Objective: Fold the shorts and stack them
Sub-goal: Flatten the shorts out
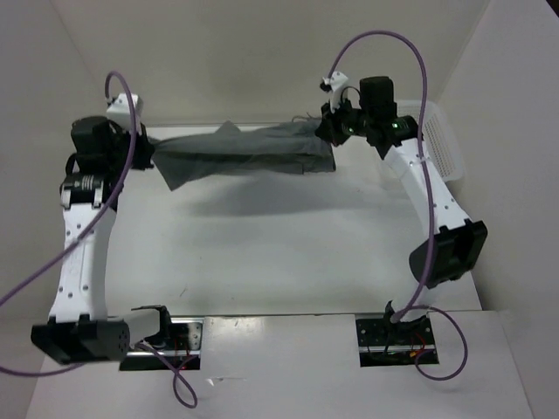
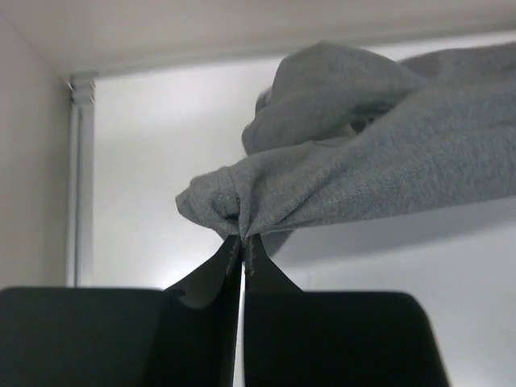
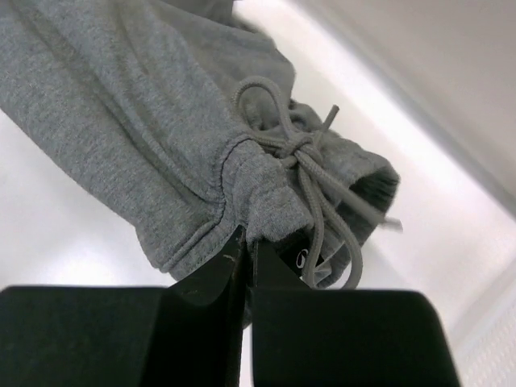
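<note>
The grey shorts (image 1: pixel 244 153) hang stretched in the air between my two grippers, above the far part of the table. My left gripper (image 1: pixel 147 155) is shut on their left end; in the left wrist view the closed tips (image 2: pixel 242 240) pinch a bunched hem of the shorts (image 2: pixel 387 169). My right gripper (image 1: pixel 332 131) is shut on their right end. In the right wrist view its tips (image 3: pixel 247 238) pinch the waistband of the shorts (image 3: pixel 121 113) beside the knotted drawstring (image 3: pixel 310 173).
A white mesh basket (image 1: pixel 444 144) stands at the far right, behind my right arm. White walls close in the table at the back and left. A shadow of the shorts lies on the table (image 1: pixel 262 253) below them.
</note>
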Controlling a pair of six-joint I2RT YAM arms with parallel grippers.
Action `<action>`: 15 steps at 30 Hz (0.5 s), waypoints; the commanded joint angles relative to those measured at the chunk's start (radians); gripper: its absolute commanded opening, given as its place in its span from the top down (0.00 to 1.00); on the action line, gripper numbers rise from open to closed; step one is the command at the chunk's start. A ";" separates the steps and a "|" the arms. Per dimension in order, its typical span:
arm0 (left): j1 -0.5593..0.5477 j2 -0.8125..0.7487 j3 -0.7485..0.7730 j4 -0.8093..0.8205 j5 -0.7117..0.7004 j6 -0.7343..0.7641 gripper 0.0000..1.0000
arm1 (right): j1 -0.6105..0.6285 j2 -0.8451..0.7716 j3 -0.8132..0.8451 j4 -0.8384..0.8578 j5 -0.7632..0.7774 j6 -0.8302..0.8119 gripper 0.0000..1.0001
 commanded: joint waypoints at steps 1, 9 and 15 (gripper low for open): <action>-0.014 -0.121 -0.232 -0.177 -0.023 0.004 1.00 | -0.001 -0.133 -0.184 -0.097 -0.025 -0.109 1.00; -0.093 -0.365 -0.510 -0.482 0.016 0.004 0.87 | 0.026 -0.297 -0.655 -0.250 0.067 -0.422 0.90; -0.129 -0.476 -0.530 -0.650 0.115 0.004 0.42 | 0.046 -0.346 -0.787 -0.491 0.207 -0.674 0.24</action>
